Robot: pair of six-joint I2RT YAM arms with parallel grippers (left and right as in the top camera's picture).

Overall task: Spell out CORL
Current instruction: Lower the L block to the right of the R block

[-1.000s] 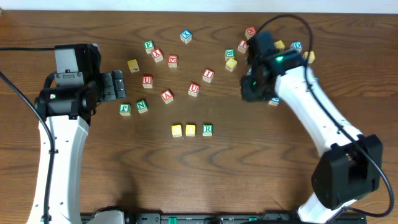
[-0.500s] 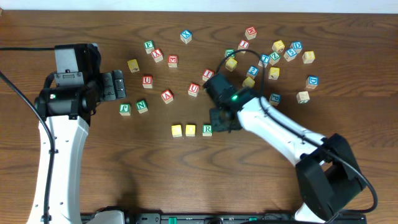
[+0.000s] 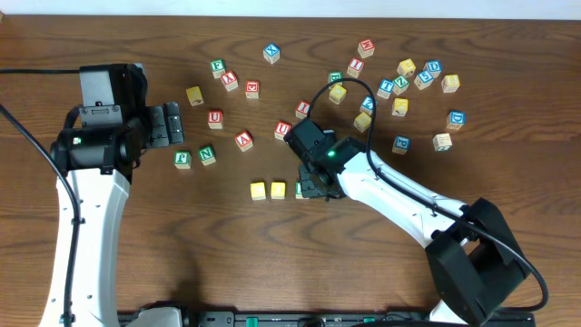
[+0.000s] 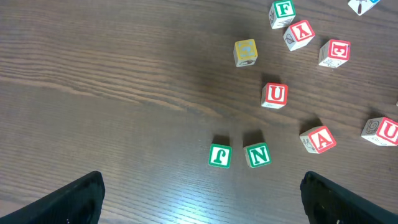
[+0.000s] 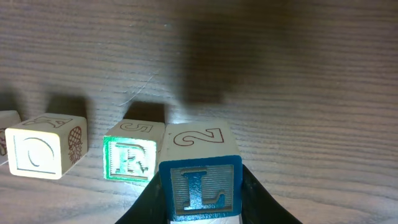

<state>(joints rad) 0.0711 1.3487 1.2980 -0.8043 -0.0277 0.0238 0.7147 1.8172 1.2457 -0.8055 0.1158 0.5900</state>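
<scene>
Four wooden alphabet cubes, task set, grouped at 6 o'clock from the middle of the table (image 3: 182, 263); dark brown top with long streaked grain.

1. Right gripper (image 5: 200, 210): dark fingers set narrowly apart, clamped on two opposite sides of the L cube (image 5: 200, 190). Pale unpainted wood, square with crisp edges; blue-bordered face with a raised blue L; outlined numeral 2 on the adjoining face. Placed at 3 o'clock of the R cube, just beside it; contact with that cube or with the table not determinable.

2. R cube (image 5: 127, 158): white face, green border, green raised R; numeral 5 in outline on the neighbouring side. Resting on the table, mostly hidden under the gripper in the overhead view.

3. Inner yellow cube (image 3: 278, 190): at 9 o'clock of the R cube, small gap between. Yellow top from overhead; outlined O on the pale face seen by the right wrist camera, pineapple drawing on one side.

4. Outer yellow cube (image 3: 259, 191): at 9 o'clock of item 3, end of the row; letter not legible.

5. Left gripper (image 3: 170, 124): jaws spread fully wide, nothing between them, hovering well apart from the row at 10 o'clock.

Loose stock beneath it: green N cube (image 4: 257, 155) and green J cube (image 4: 219, 155) side by side; red U cube (image 4: 275, 94); red A cube (image 4: 318, 138), tilted.
</scene>
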